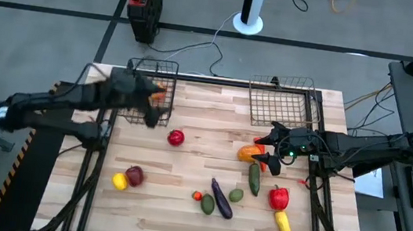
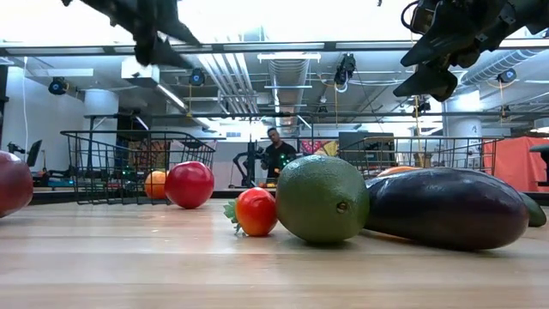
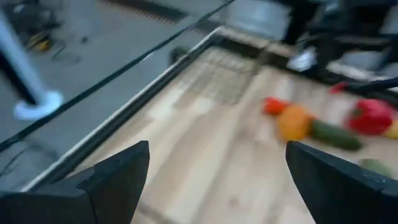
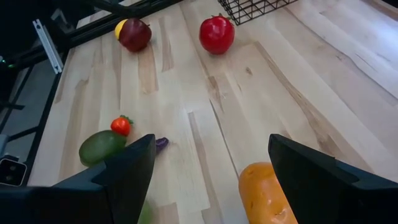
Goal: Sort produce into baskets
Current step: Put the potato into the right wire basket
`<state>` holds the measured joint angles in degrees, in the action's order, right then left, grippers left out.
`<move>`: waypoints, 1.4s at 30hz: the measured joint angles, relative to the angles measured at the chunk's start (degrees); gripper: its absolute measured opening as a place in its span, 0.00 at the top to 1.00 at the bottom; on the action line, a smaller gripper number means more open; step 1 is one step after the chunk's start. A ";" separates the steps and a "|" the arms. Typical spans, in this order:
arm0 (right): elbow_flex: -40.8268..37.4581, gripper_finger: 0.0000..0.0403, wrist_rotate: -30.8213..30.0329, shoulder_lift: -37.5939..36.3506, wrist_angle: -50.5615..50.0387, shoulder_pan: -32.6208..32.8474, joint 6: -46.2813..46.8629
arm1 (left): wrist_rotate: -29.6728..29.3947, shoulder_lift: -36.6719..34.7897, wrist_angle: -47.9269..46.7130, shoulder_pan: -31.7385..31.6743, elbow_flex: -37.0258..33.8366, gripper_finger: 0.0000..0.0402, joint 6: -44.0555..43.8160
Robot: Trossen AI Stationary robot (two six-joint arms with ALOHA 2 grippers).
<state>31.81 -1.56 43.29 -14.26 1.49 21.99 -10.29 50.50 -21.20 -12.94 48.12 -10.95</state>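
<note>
My left gripper [image 1: 157,103] [image 3: 217,180] stands open and holds nothing, raised above the near side of the left basket [image 1: 152,77]. An orange [image 1: 160,92] [image 2: 156,183] lies in that basket. My right gripper [image 1: 266,153] [image 4: 211,180] is open too, hanging above the orange pepper [image 1: 248,154] [image 4: 264,194] without touching it. The right basket [image 1: 283,101] stands at the far right. On the table lie a red apple [image 1: 176,137], a cucumber [image 1: 254,178], a red pepper [image 1: 279,197], an eggplant [image 1: 221,198], a dark apple [image 1: 134,175] and a lemon [image 1: 119,181].
More produce lies near the front: a small tomato [image 2: 256,211], a green avocado-like fruit [image 2: 322,198], a lime [image 1: 236,195] and a yellow piece [image 1: 284,226]. A black-and-red box [image 1: 145,1] stands on the floor beyond the table. A person [image 2: 276,157] shows far behind.
</note>
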 joint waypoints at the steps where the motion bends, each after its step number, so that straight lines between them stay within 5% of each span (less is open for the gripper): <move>1: 0.00 0.25 0.00 0.00 0.00 0.00 0.05 | -3.20 -0.04 0.59 4.05 -0.07 0.11 -0.80; 10: 0.00 0.25 0.01 0.00 0.00 -0.01 1.28 | -30.21 4.77 1.34 38.81 0.92 0.14 -7.36; 15: 0.00 0.25 0.00 0.00 0.00 -0.01 2.20 | -39.67 9.31 1.35 49.16 0.92 0.16 -13.48; 21: 0.00 0.25 -0.09 0.00 -0.06 -0.01 0.37 | -39.17 13.00 1.47 51.74 0.92 0.17 -22.83; 27: 0.00 0.25 -0.09 0.00 -0.07 -0.01 0.47 | -28.28 16.34 1.56 51.90 0.92 0.17 -26.06; 31: 0.00 0.25 -0.98 0.02 -0.02 -0.01 0.50 | -27.09 18.62 1.56 51.88 0.92 0.17 -27.56; 38: 0.00 0.25 -4.48 0.04 3.38 0.22 2.15 | -39.99 21.65 3.73 51.81 0.92 0.17 -27.73; 42: 0.02 0.25 -4.47 0.65 9.51 2.16 2.65 | -41.16 21.85 4.91 51.79 0.94 0.17 -27.75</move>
<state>31.83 -6.03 43.94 -4.75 3.64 24.64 -51.45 72.35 -16.29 38.85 49.06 -38.70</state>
